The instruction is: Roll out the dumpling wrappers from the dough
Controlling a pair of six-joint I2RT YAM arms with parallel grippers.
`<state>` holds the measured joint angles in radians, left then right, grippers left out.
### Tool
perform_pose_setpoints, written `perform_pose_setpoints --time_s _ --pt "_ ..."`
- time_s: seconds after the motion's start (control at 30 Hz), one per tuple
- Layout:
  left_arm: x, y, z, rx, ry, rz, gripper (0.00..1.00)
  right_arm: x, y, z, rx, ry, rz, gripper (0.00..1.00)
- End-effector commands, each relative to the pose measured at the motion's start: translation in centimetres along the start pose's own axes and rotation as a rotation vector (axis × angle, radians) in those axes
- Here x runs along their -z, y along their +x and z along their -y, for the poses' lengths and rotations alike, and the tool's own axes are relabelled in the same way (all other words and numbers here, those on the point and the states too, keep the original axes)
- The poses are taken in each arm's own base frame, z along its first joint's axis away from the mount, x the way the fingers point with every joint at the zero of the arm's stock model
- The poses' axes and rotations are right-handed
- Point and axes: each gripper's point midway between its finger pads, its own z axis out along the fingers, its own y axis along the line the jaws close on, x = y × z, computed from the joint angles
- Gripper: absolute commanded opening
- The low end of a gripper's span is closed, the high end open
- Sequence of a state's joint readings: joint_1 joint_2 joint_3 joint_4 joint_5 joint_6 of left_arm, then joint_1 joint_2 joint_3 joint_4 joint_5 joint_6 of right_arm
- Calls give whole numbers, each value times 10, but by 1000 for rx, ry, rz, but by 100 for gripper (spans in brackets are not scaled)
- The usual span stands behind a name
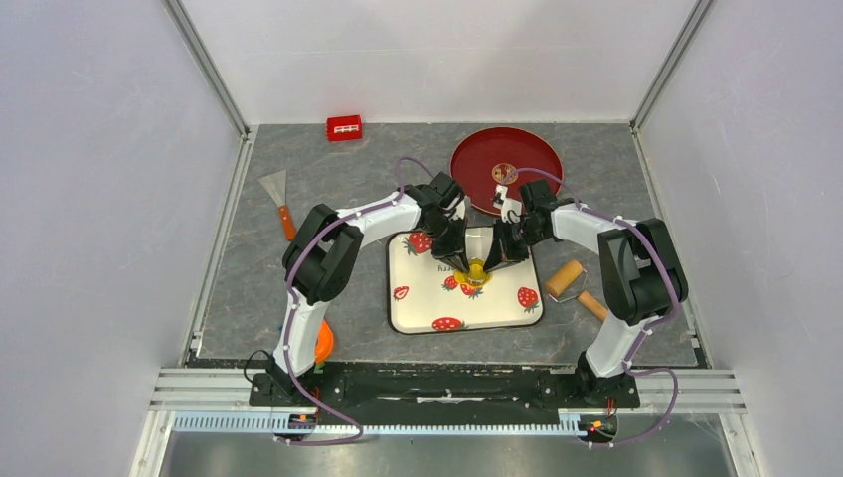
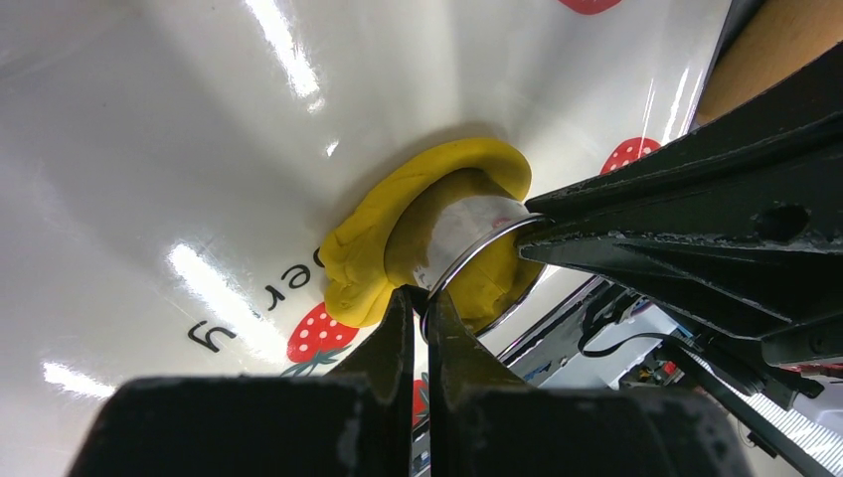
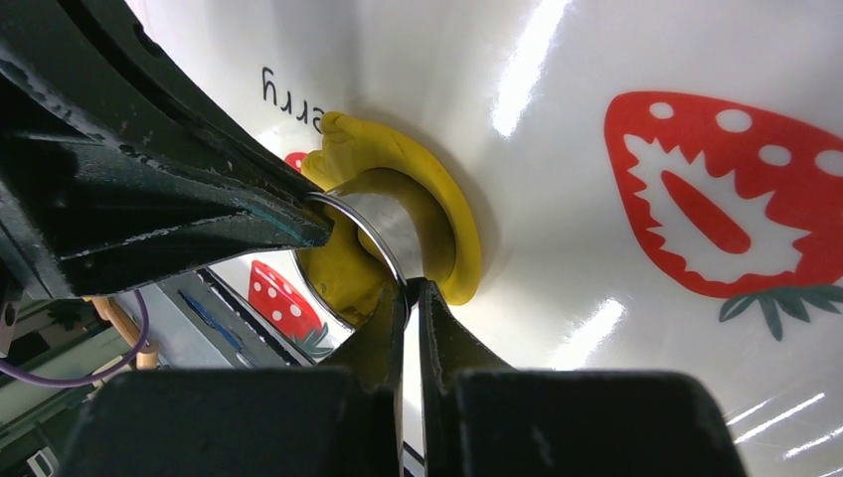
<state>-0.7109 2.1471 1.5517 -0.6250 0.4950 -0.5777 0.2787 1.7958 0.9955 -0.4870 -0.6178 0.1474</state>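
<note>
Dough [image 2: 363, 234] on strawberry mat [image 1: 492, 310] midway between side edges of bench [image 1: 328, 199], metal ring [image 2: 462, 224] pressed into it; left pincer [image 2: 421, 316] and right pincer [image 3: 410, 298] each closed tight on ring's rim.

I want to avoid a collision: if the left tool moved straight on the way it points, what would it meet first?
The left tool is shut on the round shiny metal cutter ring; just beyond, it would probably press into the soft yellow dough.
</note>
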Motion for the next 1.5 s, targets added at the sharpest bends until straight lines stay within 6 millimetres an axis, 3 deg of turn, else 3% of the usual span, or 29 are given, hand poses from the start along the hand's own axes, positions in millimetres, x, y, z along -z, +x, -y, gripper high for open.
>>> perform_pose_setpoints --time_s 0.0,1.47 --pt "-50 57 -94 76 -295 -176 2 -41 89 67 52 277 -293 0" --pt "-46 56 -90 67 -287 -176 2 -39 82 68 88 306 -278 0"
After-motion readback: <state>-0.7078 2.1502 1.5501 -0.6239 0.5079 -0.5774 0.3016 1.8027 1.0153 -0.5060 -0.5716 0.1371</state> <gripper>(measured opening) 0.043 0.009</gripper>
